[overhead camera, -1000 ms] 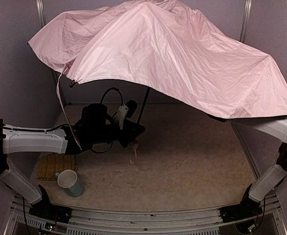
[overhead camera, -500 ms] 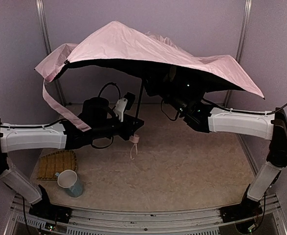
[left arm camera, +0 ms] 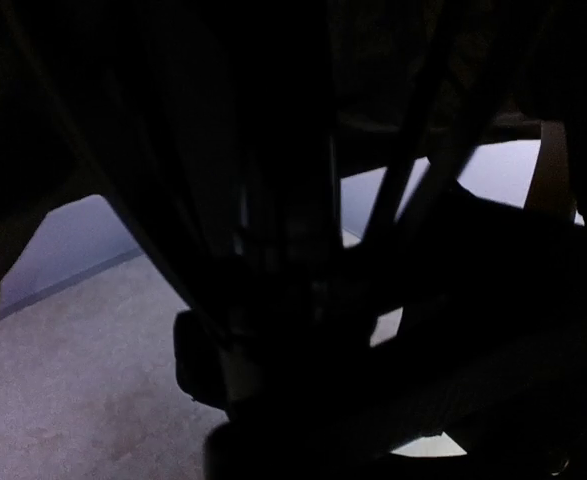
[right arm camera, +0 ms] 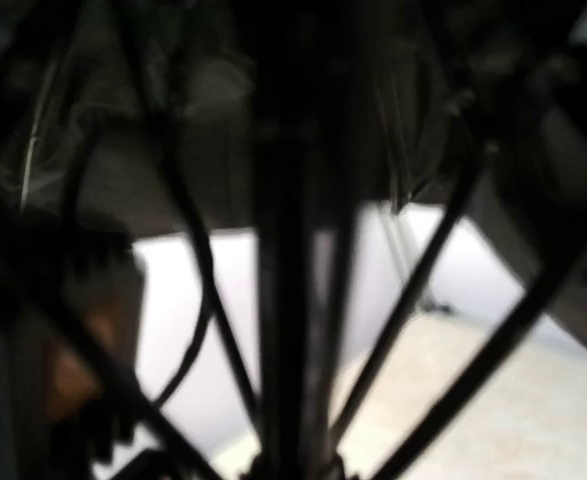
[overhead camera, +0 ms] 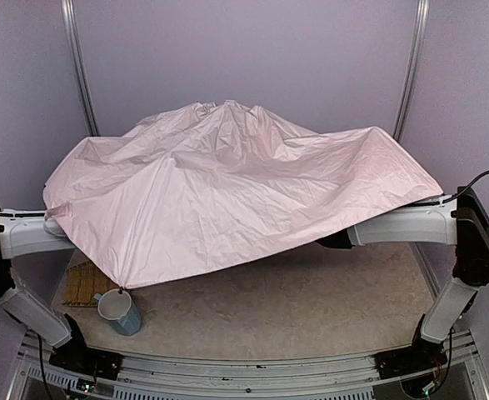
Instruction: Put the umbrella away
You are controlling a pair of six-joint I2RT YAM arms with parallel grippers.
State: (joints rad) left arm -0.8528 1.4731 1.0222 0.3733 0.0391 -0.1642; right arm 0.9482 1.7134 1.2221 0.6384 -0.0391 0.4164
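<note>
The umbrella (overhead camera: 227, 192) fills the middle of the top view, its pale pink canopy slumped low and wide over both arms. Both grippers are hidden beneath it there. The left wrist view is nearly black: my left gripper (left arm camera: 273, 370) is a dark mass shut at the foot of the thin black shaft (left arm camera: 318, 200), with one finger (left arm camera: 201, 362) just visible. In the blurred right wrist view the shaft (right arm camera: 293, 300) rises from between my right gripper's (right arm camera: 295, 468) jaws, with ribs (right arm camera: 423, 300) fanning out on both sides under the black lining.
A pale blue mug (overhead camera: 119, 310) stands at the front left, just under the canopy's edge, beside a woven mat (overhead camera: 82, 283). The table (overhead camera: 327, 300) shows bare in front. White arm links (overhead camera: 402, 225) stick out from under the fabric. Metal posts (overhead camera: 77, 67) flank the back wall.
The canopy was raised and tilted above the arms half a second ago. It has dropped and spread low, now covering both grippers, the shaft and the handle strap.
</note>
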